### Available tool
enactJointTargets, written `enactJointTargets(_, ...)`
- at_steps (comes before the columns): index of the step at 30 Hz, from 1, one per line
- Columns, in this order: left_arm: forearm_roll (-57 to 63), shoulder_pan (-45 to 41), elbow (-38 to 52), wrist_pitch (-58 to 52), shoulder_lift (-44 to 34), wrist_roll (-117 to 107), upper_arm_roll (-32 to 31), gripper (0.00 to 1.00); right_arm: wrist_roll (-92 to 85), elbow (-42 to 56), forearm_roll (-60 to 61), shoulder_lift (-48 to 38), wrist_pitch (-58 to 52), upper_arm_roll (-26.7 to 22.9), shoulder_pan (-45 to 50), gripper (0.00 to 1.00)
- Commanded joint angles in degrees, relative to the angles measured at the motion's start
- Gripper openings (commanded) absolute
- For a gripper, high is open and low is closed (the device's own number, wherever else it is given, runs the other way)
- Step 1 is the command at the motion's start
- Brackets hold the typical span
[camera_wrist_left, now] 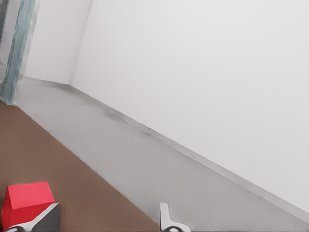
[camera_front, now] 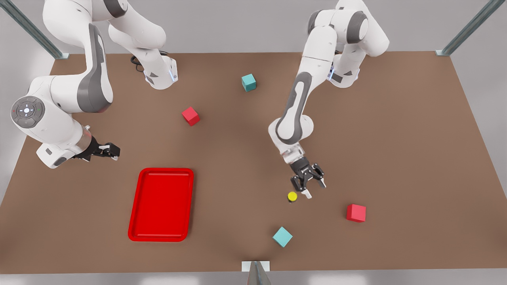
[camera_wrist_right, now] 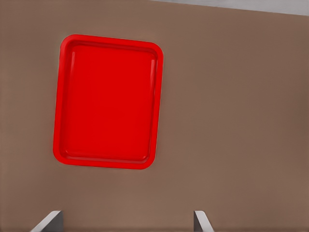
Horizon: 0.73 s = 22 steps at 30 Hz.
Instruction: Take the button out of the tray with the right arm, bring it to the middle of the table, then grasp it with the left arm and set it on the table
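Yellow-capped, the button (camera_front: 292,196) is seen on the table (camera_front: 396,138) just beside the left gripper (camera_front: 313,186), spread open; the right gripper (camera_front: 113,152), also parted, is poised near the tray (camera_front: 136,233).

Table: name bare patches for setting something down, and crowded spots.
Free: inside the tray, and the table from the red cube by the left hand to the front view's right edge. Crowded: around the button, between that hand, teal cube and red cube.

Simulated robot test cell.
Two white arms (camera_front: 301,99) flank a brown table (camera_front: 396,138) framed by plain grey walls and metal struts (camera_front: 467,27).
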Motion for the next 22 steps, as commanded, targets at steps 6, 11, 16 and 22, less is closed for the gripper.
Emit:
enactJointTargets(6, -92.55, 19.03, 39.24, -58.84, -8.03, 160.73, 0.17, 1.0, -0.2, 0.03, 0.21, -0.03, -0.02, -0.03, -0.23, 1.0)
enactJointTargets(11, -72.42, 44.08, 13.59, -40.83, -35.19, 159.6, -34.55, 1.0, -0.29, 0.03, 1.0, 0.32, -0.02, -0.03, -1.9, 1.0)
enactJointTargets(16, -72.95, 44.08, 7.16, -34.76, -33.26, 158.63, -34.82, 1.0, 0.15, -0.06, 0.21, 0.76, -0.02, 0.05, -2.08, 1.0)
enactJointTargets(22, -74.53, 44.52, 7.69, -35.46, -34.58, 159.15, -34.82, 1.0, 0.24, -0.06, 0.39, 0.76, -0.02, 0.05, -2.34, 1.0)
